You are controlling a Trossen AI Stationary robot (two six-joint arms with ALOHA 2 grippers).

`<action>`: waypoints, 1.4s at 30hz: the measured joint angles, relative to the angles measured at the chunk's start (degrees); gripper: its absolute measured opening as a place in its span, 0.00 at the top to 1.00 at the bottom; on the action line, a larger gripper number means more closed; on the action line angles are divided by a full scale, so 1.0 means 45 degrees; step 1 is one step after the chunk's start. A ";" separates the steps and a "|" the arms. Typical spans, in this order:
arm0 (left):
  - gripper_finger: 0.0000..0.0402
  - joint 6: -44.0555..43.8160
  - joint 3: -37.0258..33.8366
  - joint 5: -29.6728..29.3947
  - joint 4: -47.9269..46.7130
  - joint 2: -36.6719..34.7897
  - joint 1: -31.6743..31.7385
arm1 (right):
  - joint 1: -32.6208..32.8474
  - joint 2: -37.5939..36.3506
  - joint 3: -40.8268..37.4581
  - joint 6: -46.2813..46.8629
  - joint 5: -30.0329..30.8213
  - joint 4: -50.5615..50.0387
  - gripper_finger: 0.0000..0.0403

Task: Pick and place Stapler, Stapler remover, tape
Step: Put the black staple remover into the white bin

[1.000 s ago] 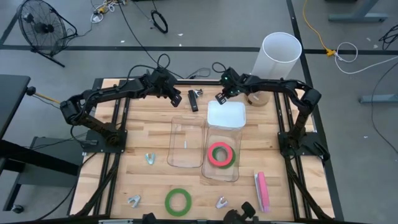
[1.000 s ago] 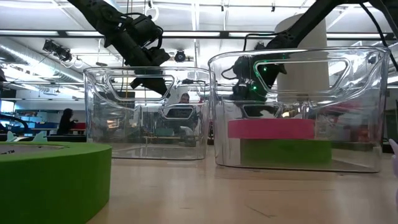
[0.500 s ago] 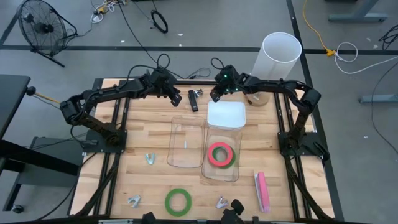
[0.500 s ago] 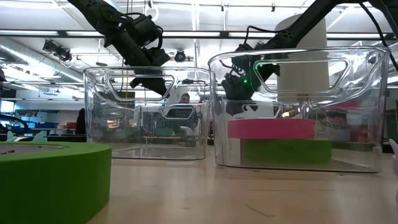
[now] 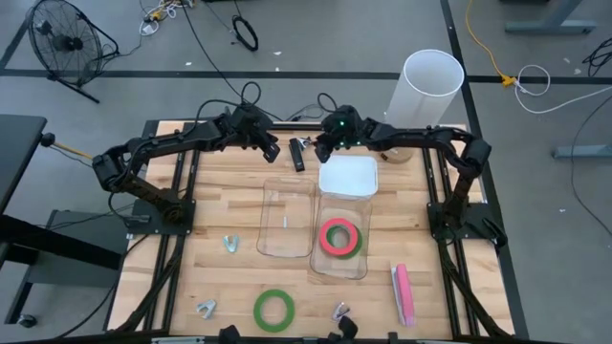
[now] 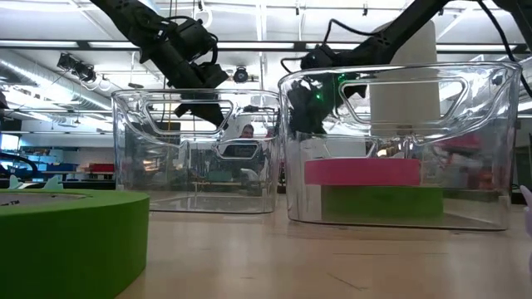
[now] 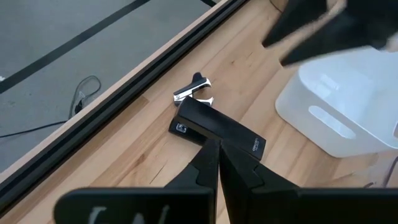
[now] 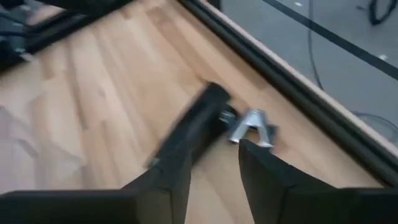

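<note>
A black stapler (image 5: 296, 154) lies on the table near its far edge, with a silver staple remover (image 5: 304, 143) just beyond it. Both show in the left wrist view, stapler (image 7: 217, 129) and remover (image 7: 195, 91), and in the right wrist view, stapler (image 8: 193, 124) and remover (image 8: 252, 127). My left gripper (image 5: 275, 150) is shut and empty, hovering left of the stapler. My right gripper (image 5: 319, 151) is open and empty, hovering right of it. A red-pink tape roll (image 5: 339, 237) lies on a green one in the right clear bin (image 5: 360, 268). Another green roll (image 5: 273, 309) lies on the table at the near edge.
An empty clear bin (image 5: 287, 218) stands left of the right bin; a white (image 5: 347, 175) bin stands just beyond the right one. A pink stapler (image 5: 402, 292) and other staple removers (image 5: 230, 243) (image 5: 206, 307) (image 5: 339, 311) lie on the near half. A white cylinder (image 5: 426, 88) stands at the far right.
My right gripper has moved toward the table's left edge, along the far side past the white bin beyond the right clear bin, toward the black stapler and the staple remover. The stapler, the remover and the tape rolls lie as before.
</note>
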 joint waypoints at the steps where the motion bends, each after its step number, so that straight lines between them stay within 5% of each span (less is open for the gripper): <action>1: 0.97 0.0005 0.0000 0.0000 0.0009 0.0000 0.0000 | 0.0133 0.0000 0.0009 -0.0073 -0.0007 0.0261 0.67; 13: 0.97 -0.0071 0.0000 0.0029 -0.0113 0.0000 -0.0293 | 0.0180 0.2943 0.4675 -0.0494 0.1214 -0.4014 0.68; 30: 0.97 0.0131 0.0000 -0.0010 -0.0141 0.0000 -0.0359 | -0.0038 0.3643 0.4741 -0.1004 0.2024 -0.4533 0.45; 42: 0.97 0.0131 0.0000 -0.0009 -0.0146 0.0000 -0.0359 | -0.0226 0.3823 0.4726 -0.0754 0.1676 -0.4092 0.48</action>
